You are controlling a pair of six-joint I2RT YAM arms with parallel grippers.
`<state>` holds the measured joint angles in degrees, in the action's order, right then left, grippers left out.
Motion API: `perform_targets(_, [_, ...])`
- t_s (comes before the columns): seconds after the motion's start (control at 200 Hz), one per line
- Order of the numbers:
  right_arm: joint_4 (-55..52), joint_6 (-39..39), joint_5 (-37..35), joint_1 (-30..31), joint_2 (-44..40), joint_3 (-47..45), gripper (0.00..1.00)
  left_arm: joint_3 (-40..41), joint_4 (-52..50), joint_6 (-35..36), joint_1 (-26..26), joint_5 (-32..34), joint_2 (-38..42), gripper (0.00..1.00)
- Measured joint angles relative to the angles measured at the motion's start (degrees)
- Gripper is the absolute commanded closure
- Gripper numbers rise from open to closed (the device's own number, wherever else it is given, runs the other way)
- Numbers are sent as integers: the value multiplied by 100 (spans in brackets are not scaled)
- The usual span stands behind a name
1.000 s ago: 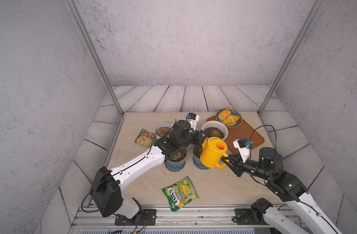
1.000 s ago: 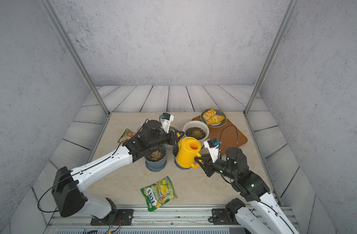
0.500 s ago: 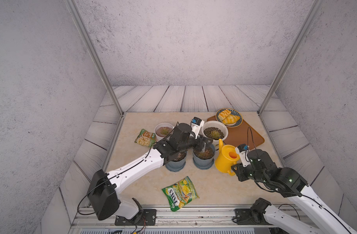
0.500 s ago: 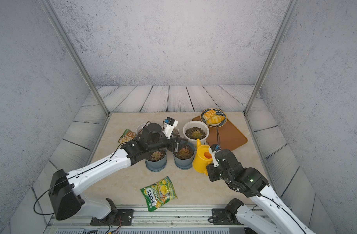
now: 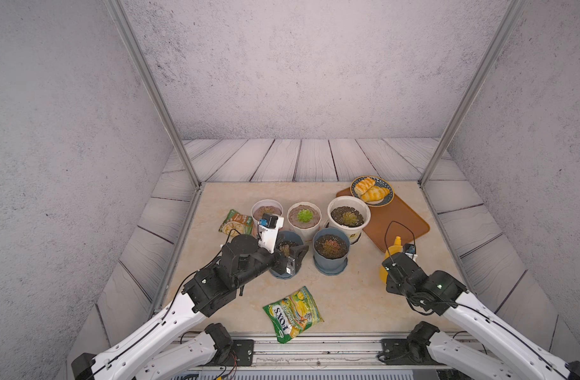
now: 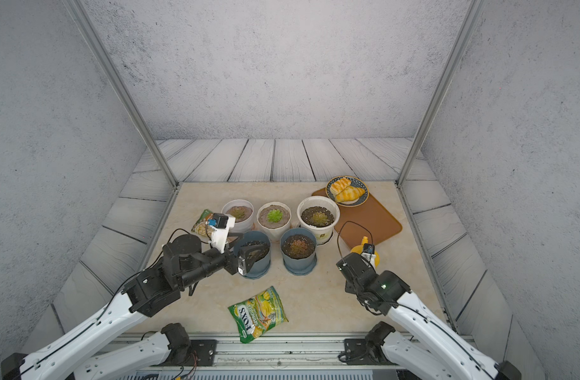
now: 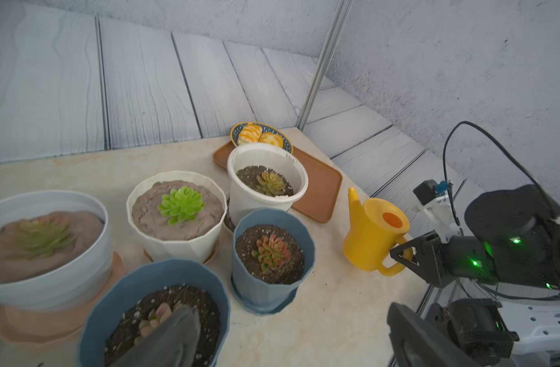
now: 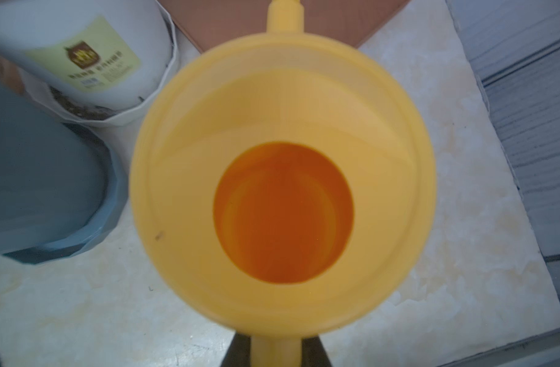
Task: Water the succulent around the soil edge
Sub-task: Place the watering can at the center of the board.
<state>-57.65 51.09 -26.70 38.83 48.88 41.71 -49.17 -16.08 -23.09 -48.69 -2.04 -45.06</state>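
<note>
The left claw (image 5: 290, 260) stands with its jaws wide apart and nothing between them. It hangs well above the near-left blue pot (image 7: 97, 314), one finger (image 7: 173, 333) above that pot's dark soil and the other outside the rim. Just to the right sits a second blue pot (image 5: 329, 263) on its saucer. In it is the reddish succulent (image 5: 330, 245), upright in the middle of speckled soil; I cannot tell whether the soil is wet. Further right, well apart from that pot, the right claw (image 7: 404, 254) is clamped on the handle of the yellow watering can (image 7: 367, 241). The can is held upright just above the desk (image 5: 347, 296) with its spout pointing to the far side. From above the arm's wrist hides most of it. The can is just beside the near edge of the brown tray (image 5: 394, 223), whose far end carries a patterned plate (image 5: 390, 197) of pastries. Behind the blue pots runs a far row of paler ones, the big white pot (image 7: 253, 203) at its right end touching the tray's left edge. A green and yellow snack bag (image 5: 293, 314) lies flat near the desk's front edge, and a smaller packet (image 5: 237, 223) lies at the far left, beside the pale pots.
</note>
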Motion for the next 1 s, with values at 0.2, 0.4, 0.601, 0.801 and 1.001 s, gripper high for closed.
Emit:
perform_targets(0.2, [647, 684, 140, 0, 649, -20, 100, 223, -278, -155, -9, 214, 623, 2])
perform_targets(0.4, [1364, 1132, 372, 0, 1178, -151, 100, 498, -334, -214, -9, 376, 732, 2])
perform_targets(0.601, [1875, 1375, 472, 103, 1676, -103, 73, 761, -387, -243, -9, 483, 872, 2])
perform_targets(0.801, [1958, 1517, 903, 382, 1882, 50, 61, 789, -317, -243, -9, 479, 826, 2])
perform_targets(1.001, [1880, 1493, 1167, 570, 1622, 232, 54, 1016, 52, -243, -9, 243, 595, 2])
